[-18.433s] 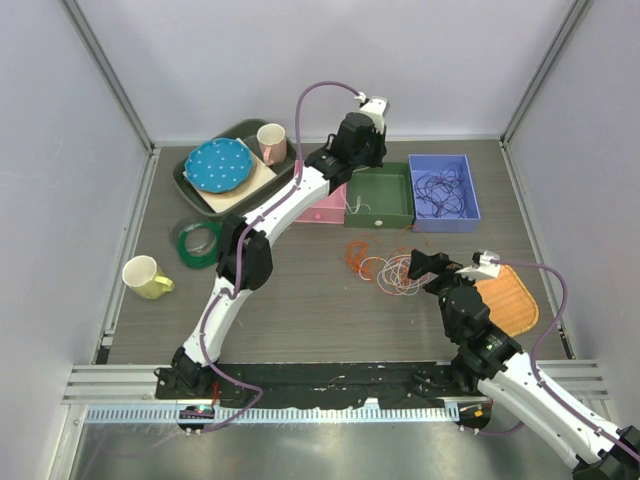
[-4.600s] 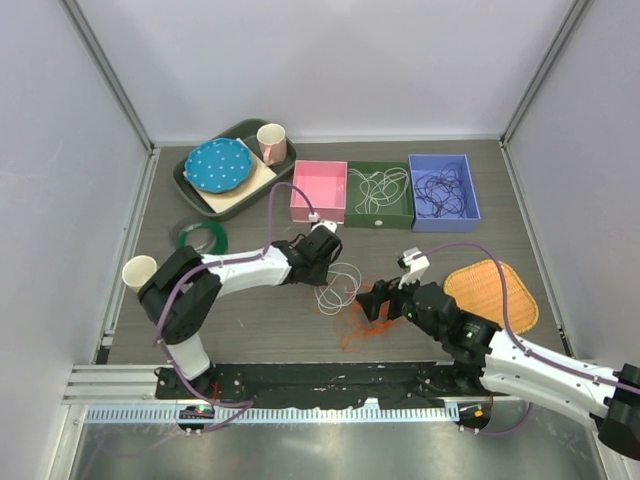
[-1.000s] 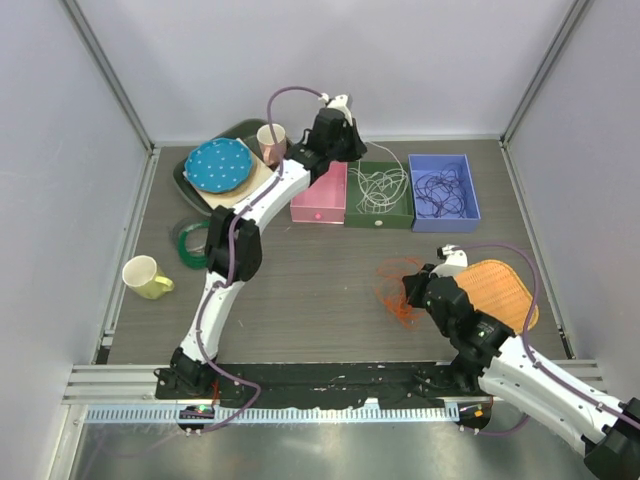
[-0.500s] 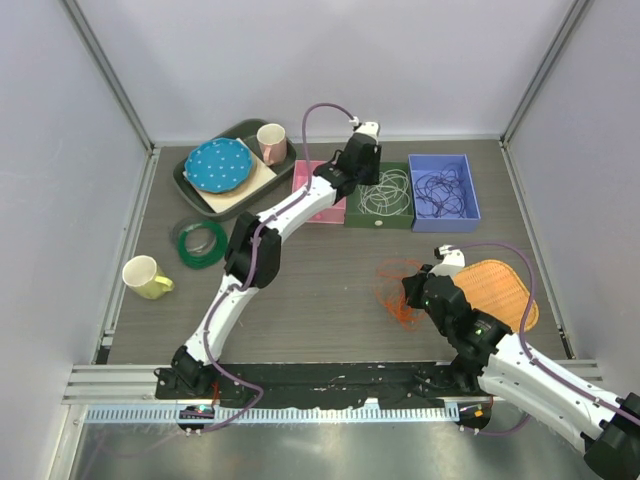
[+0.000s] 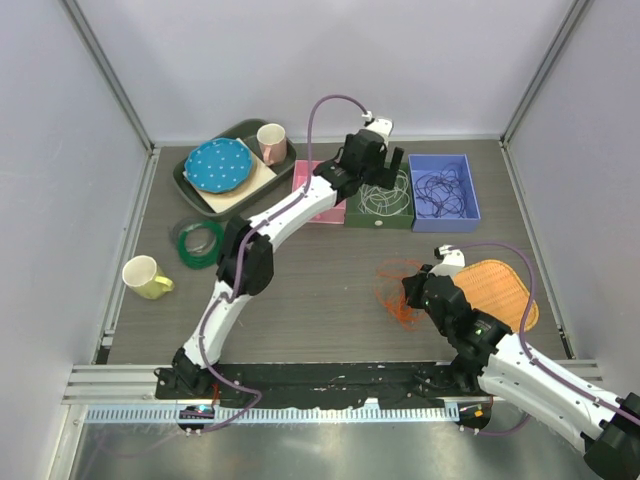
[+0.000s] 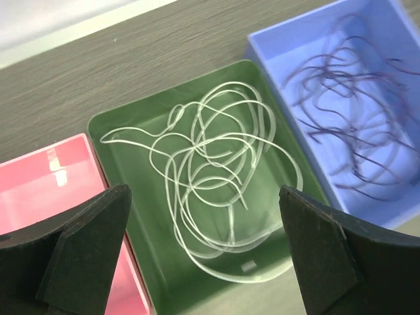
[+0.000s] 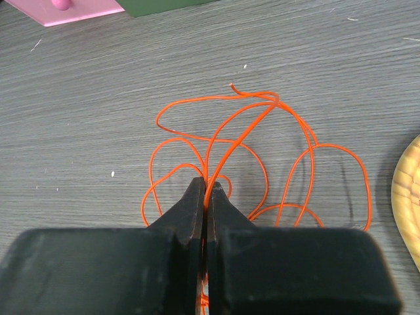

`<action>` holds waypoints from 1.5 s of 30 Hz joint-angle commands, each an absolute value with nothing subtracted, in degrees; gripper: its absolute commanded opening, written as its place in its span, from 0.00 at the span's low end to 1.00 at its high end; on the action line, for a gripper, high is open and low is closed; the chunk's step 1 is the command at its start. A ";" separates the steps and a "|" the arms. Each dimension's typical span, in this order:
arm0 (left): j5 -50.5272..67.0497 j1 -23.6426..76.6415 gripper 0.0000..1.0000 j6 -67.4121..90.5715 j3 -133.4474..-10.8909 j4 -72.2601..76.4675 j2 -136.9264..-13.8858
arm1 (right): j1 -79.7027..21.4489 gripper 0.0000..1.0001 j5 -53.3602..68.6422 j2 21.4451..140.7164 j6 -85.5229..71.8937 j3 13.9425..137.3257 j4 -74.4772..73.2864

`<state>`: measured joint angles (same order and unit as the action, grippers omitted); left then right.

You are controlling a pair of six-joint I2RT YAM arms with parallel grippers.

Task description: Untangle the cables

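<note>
A white cable [image 6: 216, 190] lies coiled in loose loops inside the green box [image 6: 134, 223]; in the top view the same white cable [image 5: 385, 192] fills the green box [image 5: 352, 216]. My left gripper [image 6: 203, 249] hangs wide open above it, holding nothing. Dark purple cable [image 6: 357, 111] sits in the blue box [image 6: 275, 56], also seen as the purple cable [image 5: 440, 190] from above. My right gripper [image 7: 209, 190] is shut on a strand of the red-orange cable [image 7: 262, 141], whose loops spread on the table [image 5: 300, 290] by the right gripper [image 5: 412, 296].
A pink box [image 5: 318, 203] stands left of the green one. A tray [image 5: 190, 180] holds a blue dotted plate [image 5: 218, 165] and a pink cup [image 5: 271, 142]. A green tape roll [image 5: 197, 241] and yellow mug [image 5: 146, 277] lie at the left; a woven orange mat [image 5: 505, 290] at the right.
My left gripper has swung right from over the pink box to over the green box and opened, and the white cable now lies in the box. The right gripper stays shut on the orange cable.
</note>
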<state>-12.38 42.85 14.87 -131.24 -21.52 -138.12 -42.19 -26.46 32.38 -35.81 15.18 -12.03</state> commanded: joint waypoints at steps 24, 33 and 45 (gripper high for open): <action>2.29 46.58 1.00 39.37 -31.47 6.06 -58.81 | -44.38 0.01 14.94 49.47 -27.44 21.53 16.43; 6.41 46.67 1.00 38.50 -27.69 8.61 -59.23 | -45.79 0.01 9.23 55.11 -26.63 26.46 12.22; 10.98 46.67 0.68 39.64 -29.35 12.56 -70.48 | -45.88 0.01 6.68 52.74 -27.07 26.19 10.28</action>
